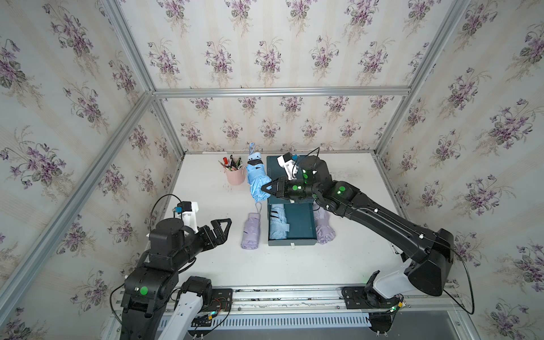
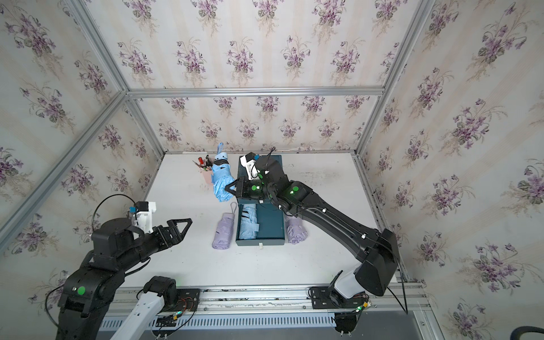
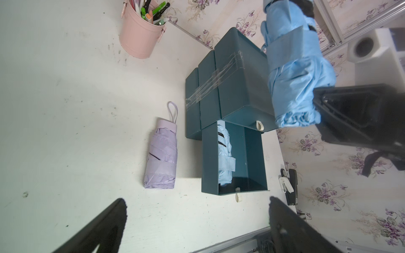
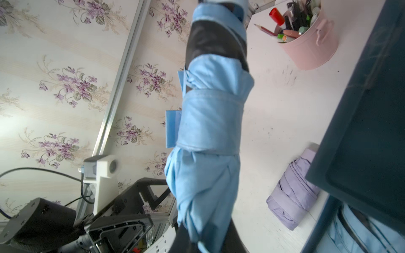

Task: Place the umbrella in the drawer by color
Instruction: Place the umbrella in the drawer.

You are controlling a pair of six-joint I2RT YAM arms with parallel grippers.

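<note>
**A:** Since our left gripper (image 1: 222,231) hangs spread wide and empty over the worktop's (image 1: 206,265) left side, does it threaten anything?

**B:** Hardly, it's well apart from everything. Farther in, the open drawer (image 1: 291,242) has a stowed umbrella (image 1: 278,223) along its left wall. We'd likely jam on the rim unless we lower into the bare right half.

**A:** And the one we carry?

**B:** Our right gripper (image 1: 266,188) is pinched tight on the blue umbrella (image 1: 256,181) by its loose canopy end, aloft toward the far edge. The fabric could slip, or the handle could swing into the pen cup (image 1: 235,176). Our open room lies rightward, above the cabinet (image 1: 272,166).
</note>
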